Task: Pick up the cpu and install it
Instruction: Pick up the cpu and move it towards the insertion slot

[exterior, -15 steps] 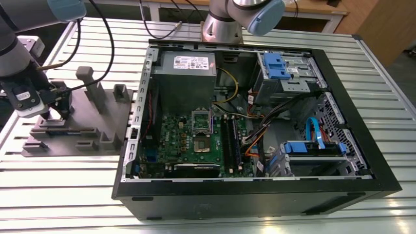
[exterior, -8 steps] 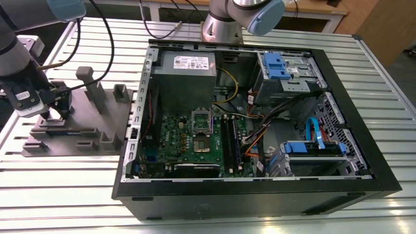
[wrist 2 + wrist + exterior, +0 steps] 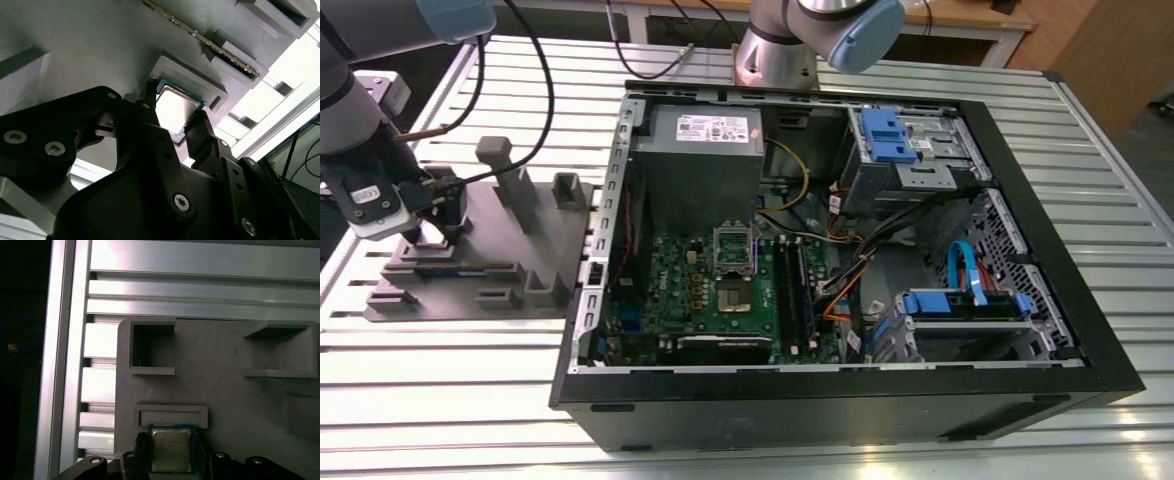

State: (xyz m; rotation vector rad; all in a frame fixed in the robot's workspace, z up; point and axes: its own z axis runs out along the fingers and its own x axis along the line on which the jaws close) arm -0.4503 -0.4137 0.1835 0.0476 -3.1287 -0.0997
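Your gripper [image 3: 175, 106] has its fingers [image 3: 152, 117] pressed against two opposite edges of the cpu [image 3: 171, 450]. The chip sits low in its pocket near an edge of the grey tray [image 3: 520, 255] — gripped, I judge, but not yet carried off. Fitting it to the motherboard [image 3: 720, 290] is all left to do. The tray lies on the slatted aluminium table [image 3: 454, 380], at the exterior view's left of the open computer case [image 3: 854, 400] — cables crowd inside.

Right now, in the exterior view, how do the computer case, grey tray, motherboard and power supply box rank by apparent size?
1. computer case
2. grey tray and motherboard, too alike to rank
3. power supply box
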